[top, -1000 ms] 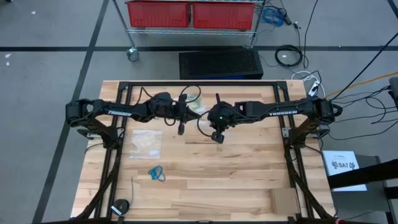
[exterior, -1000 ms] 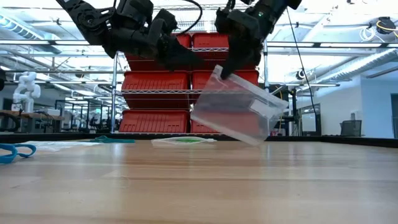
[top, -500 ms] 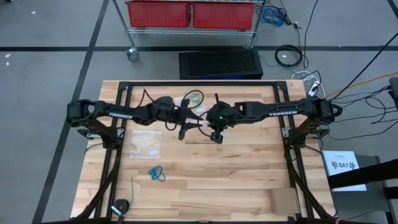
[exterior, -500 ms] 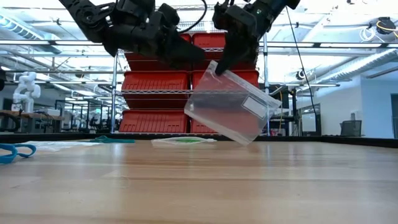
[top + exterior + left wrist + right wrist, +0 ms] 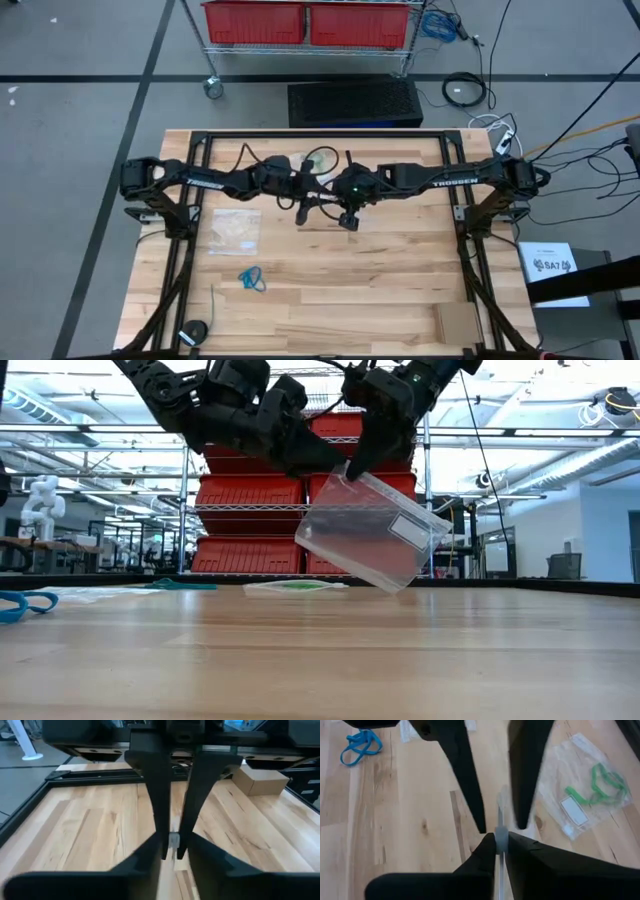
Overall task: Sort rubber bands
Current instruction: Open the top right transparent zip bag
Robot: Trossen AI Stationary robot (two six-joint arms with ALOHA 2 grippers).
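With my right gripper (image 5: 350,468) clenched on the clear bag's (image 5: 365,540) lip above mid-table, I judged my left gripper (image 5: 335,463), parted around the opposite lip, should pinch squarely before spreading it; blue rubber bands (image 5: 251,278) lay front-left.

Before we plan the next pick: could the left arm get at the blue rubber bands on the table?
Probably yes: the blue rubber bands lie in the open on its side, though the left gripper is up at the clear bag.

The arms hide most of the clear bag (image 5: 322,203) in the high view.
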